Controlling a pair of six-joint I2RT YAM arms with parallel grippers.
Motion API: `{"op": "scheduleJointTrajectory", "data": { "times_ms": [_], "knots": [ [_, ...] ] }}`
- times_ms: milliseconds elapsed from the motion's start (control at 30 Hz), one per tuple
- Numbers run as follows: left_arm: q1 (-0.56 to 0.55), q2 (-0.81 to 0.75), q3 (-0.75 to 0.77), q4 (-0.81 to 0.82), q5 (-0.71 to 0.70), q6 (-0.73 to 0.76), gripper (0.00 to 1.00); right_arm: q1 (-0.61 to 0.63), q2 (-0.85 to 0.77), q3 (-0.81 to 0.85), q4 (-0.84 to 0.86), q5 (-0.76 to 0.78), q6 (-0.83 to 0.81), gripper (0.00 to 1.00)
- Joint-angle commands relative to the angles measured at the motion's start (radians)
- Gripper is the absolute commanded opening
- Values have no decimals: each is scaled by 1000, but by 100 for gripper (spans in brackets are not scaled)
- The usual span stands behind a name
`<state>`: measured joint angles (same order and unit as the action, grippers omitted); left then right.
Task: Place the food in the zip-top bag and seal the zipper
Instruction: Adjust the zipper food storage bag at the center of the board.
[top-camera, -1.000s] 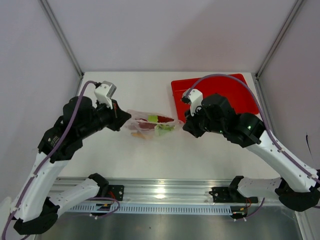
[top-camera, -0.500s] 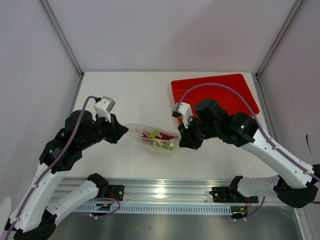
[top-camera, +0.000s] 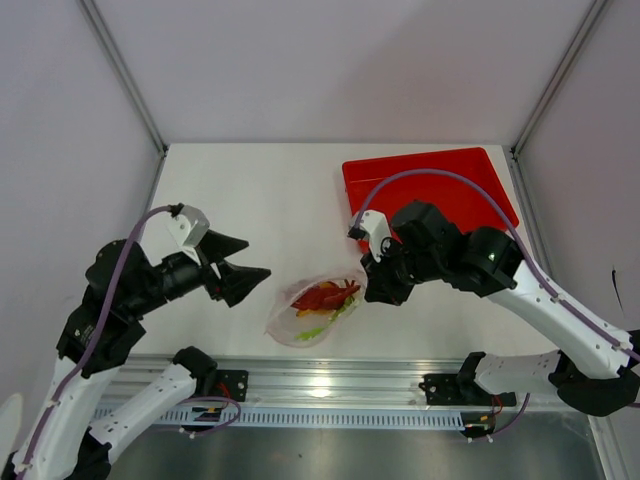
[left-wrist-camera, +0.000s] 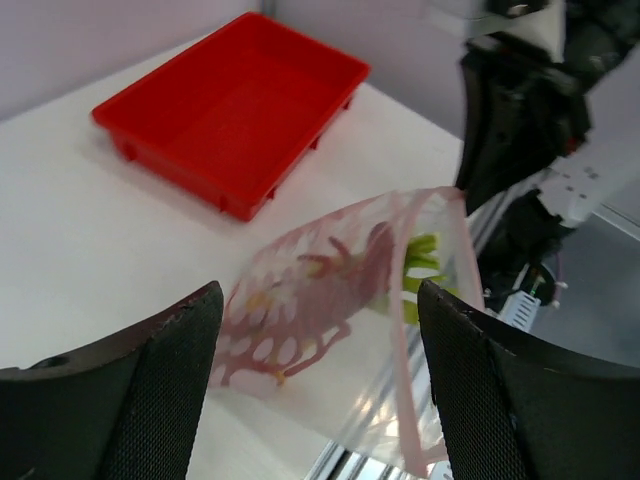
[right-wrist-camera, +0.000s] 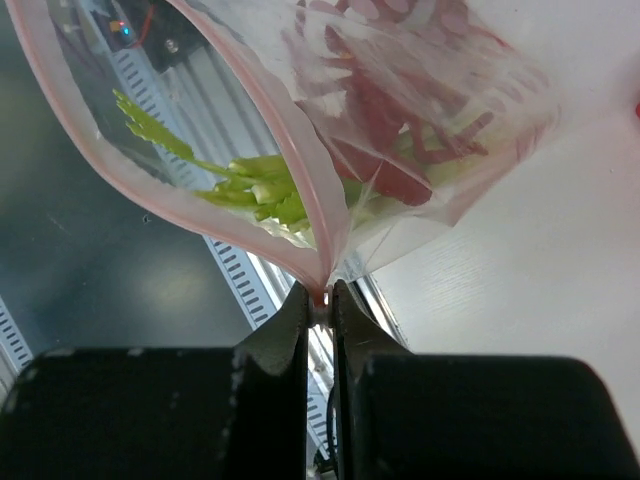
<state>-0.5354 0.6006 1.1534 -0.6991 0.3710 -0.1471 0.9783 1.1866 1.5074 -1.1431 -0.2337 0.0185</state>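
The clear zip-top bag (top-camera: 312, 310) hangs from my right gripper (top-camera: 373, 288), its far end sagging above the table near the front edge. In the right wrist view that gripper (right-wrist-camera: 320, 292) is shut on the end of the pinkish zipper (right-wrist-camera: 292, 135), whose two strips part above the jaws. Inside lie the green stalk (right-wrist-camera: 250, 185) and the dark red spiky piece (right-wrist-camera: 385, 125); small yellow bits (left-wrist-camera: 260, 300) show through the printed side. My left gripper (top-camera: 257, 258) is open, just left of the bag and apart from it; in its own view the bag (left-wrist-camera: 345, 290) lies beyond the spread fingers (left-wrist-camera: 170, 370).
The red tray (top-camera: 470, 190) stands at the back right, behind the right arm, with nothing showing in it (left-wrist-camera: 235, 110). The metal rail (top-camera: 320, 385) runs along the table's front edge just below the bag. The right arm's black wrist (left-wrist-camera: 515, 110) looms close behind the bag.
My left gripper opened, let go of the bag and shifted slightly toward the front. The bag swung down toward the front edge, held only by the right gripper.
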Motion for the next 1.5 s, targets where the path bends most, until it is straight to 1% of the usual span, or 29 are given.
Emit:
{"op": "scheduleJointTrajectory", "data": {
  "times_ms": [0,33,133,167,200,233,267,300,367,433,500,567,667,800,933,1067,1300,1400,1467],
  "knots": [
    [0,83,46,167,276,60,81,-1,24,91,-10,-58,20,0],
    [-8,105,54,174,326,61,82,-3,31,106,-17,-64,26,0],
    [-70,175,80,200,341,83,86,-1,57,145,-26,-99,44,0],
    [-133,212,98,199,318,99,87,-1,62,149,-26,-110,50,0],
    [-170,229,112,193,293,144,90,0,67,157,-26,-128,60,0],
    [-211,252,117,167,234,177,92,0,76,158,-29,-139,64,0],
    [-277,274,146,156,215,202,93,0,80,162,-32,-147,66,0],
    [-293,313,153,148,204,231,94,0,84,166,-36,-160,64,0],
    [-302,337,167,145,219,241,96,-1,93,181,-50,-162,61,0],
    [-307,355,169,151,235,265,99,-7,99,195,-63,-180,54,0],
    [-319,375,174,158,247,296,99,-10,97,194,-58,-196,54,0],
    [-334,387,174,159,238,313,99,-13,94,186,-49,-219,49,0],
    [-357,413,174,144,187,351,100,-21,93,180,-43,-234,49,0],
    [-382,427,151,161,195,365,99,-38,79,168,-24,-262,49,0],
    [-412,439,138,148,238,374,100,-53,79,166,-21,-266,51,0],
    [-443,444,109,164,209,377,100,-59,68,152,-3,-274,54,0],
    [-451,418,23,234,157,363,99,-62,44,129,25,-268,61,0],
    [-451,412,11,227,146,368,100,-63,41,113,34,-276,61,0],
    [-452,424,35,199,149,376,99,-64,39,100,45,-276,60,0]
  ]
}}
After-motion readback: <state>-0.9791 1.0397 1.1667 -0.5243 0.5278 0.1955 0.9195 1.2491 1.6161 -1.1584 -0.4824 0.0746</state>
